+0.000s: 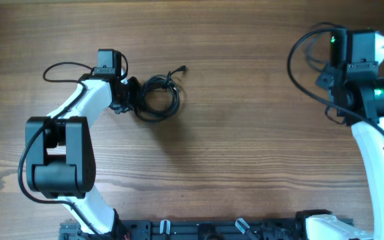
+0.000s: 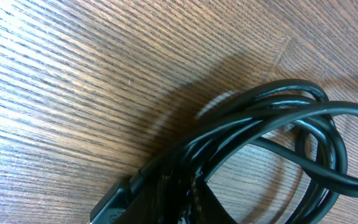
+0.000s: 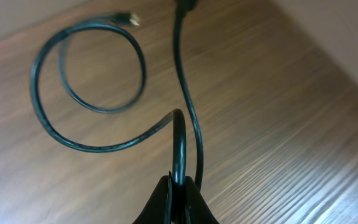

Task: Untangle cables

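Right jaws pinch one separated cable (image 3: 180, 149); left jaws clamp the remaining bunch (image 2: 247, 115), which looks not yet untangled.

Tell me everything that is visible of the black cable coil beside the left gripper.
The cable coil is a bundle of thin black cords, smooth and glossy like rubber or plastic, wound into several overlapping round loops. It rests on the wooden table. In the overhead view, one loose end with a small plug sticks out to the upper right. The left gripper is at its left edge and grips the coil.
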Motion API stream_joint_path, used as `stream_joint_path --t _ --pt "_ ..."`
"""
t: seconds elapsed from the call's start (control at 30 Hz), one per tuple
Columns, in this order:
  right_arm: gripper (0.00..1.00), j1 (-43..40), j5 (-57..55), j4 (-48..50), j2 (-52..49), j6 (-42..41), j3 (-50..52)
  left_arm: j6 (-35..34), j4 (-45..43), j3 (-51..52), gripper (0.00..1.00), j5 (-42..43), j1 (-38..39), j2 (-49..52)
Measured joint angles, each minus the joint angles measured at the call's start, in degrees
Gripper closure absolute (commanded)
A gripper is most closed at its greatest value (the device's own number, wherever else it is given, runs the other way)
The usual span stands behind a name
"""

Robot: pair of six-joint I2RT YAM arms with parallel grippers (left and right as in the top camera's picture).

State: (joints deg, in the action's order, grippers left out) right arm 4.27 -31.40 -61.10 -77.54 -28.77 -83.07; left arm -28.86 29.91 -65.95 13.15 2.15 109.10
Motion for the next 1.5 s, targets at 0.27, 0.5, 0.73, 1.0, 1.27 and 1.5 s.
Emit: stream_joint_path --t 0.27,0.5,0.73,1.0,1.27,1.5 --pt "0.96 -16.4 -3.4 5.7 -13.8 0.6 2.2 -0.2 -0.2 0.0 0.82 0.0 0.0 0.1" --pt "0.95 -23.8 5.1 13.6 -23.9 7.7 2.4 -0.2 -0.2 0.0 0.82 0.0 0.0 0.1" --pt "0.07 -24.3 5.9 18.4 -26.2 14.3 2.4 -0.2 -0.3 0.0 0.78 0.0 0.0 0.1" --pt "0.00 -24.3 14.4 18.8 -28.1 15.6 2.4 -0.6 -0.9 -0.8 0.20 1.0 0.2 0.1" --pt "0.00 -19.8 13.6 19.2 -28.1 17.1 2.4 7.2 0.9 -1.0 0.25 4.1 0.0 -1.8" --pt "0.00 -5.9 25.9 20.3 -28.1 17.1 2.3 11.1 1.1 -1.0 0.75 5.3 0.0 -5.9"
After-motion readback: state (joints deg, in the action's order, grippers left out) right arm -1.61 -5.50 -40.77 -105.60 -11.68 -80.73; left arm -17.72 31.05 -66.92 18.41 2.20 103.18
